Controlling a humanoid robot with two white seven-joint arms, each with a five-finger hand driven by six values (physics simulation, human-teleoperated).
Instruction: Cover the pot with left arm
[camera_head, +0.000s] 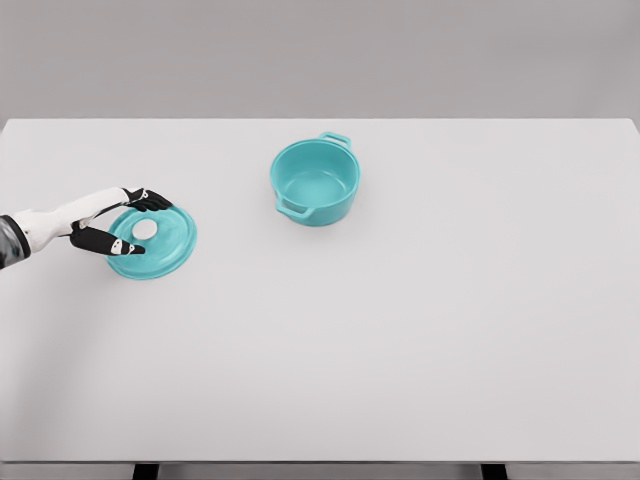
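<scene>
The left arm (40, 228) is cut off by the picture's left edge, so only its hand and wrist show. The hand (118, 222) covers the lid's (160, 243) left rim, and whether the fingers touch the lid is too small to tell. The pot's (315, 182) near wall hides part of its floor.

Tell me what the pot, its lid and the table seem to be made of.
Pot: teal, smooth and evenly coloured with soft shading, like enamelled metal or plastic; the render leaves it open. Lid: same teal finish, with a white knob of unclear material. Table: flat matte white, no grain, possibly laminate.
</scene>
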